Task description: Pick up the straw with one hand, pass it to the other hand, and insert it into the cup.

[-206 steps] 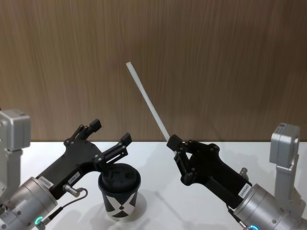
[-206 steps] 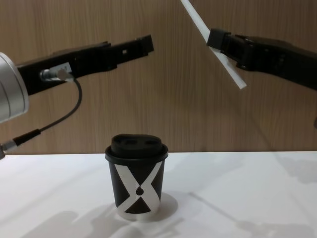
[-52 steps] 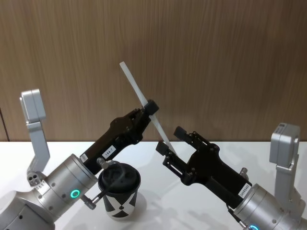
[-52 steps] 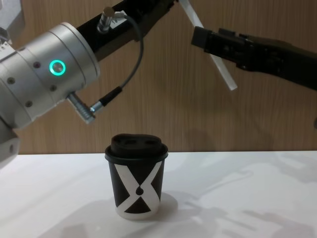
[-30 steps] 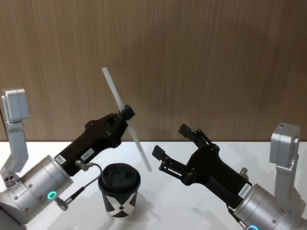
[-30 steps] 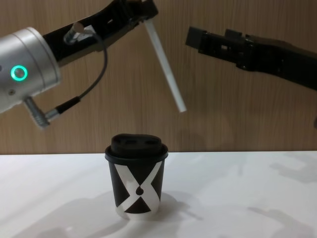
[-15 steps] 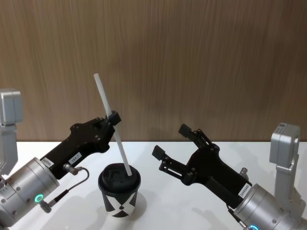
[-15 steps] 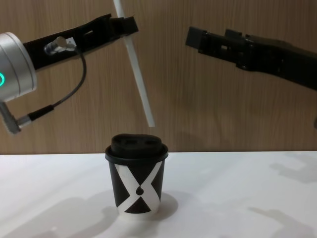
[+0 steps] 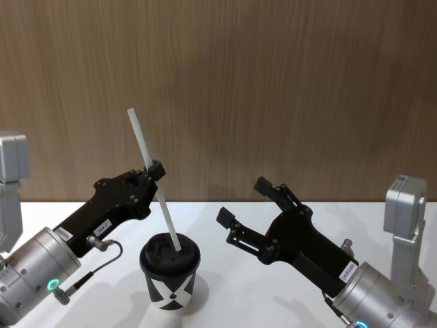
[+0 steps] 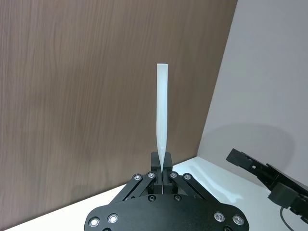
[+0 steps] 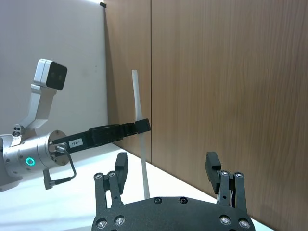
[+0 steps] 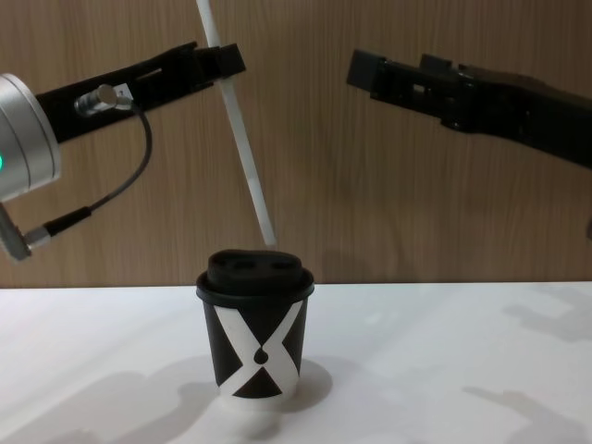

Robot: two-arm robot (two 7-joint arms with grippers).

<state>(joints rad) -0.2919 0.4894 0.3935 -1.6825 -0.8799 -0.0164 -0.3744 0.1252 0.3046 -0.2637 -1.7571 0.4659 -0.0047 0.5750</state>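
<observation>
**A:** Far left, the left gripper (image 9: 156, 171) pinches the straw (image 9: 153, 180) partway along its length, fingers pressed tight on it. The shorter part rises above the fingers; the longer part slants down below them toward the cup (image 9: 169, 270).

**B:** And the lower tip?

**A:** From the chest view it hangs just over the domed lid (image 12: 255, 269), close to it; whether it has touched or entered the opening, I cannot tell.

**B:** How would that straw behave in a grip?

**A:** By its look, very light, thin and fairly stiff, yet smooth enough to slide or pivot between the fingers and easy to crush or bend. The hold near the middle seems sensible: enough length below the fingers to reach into the lid, and little wobble at the tip.

**B:** Further right?

**A:** The right gripper (image 9: 250, 206) hovers well apart from the straw, fingers spread wide and holding nothing, above the white table (image 9: 232, 301).
</observation>
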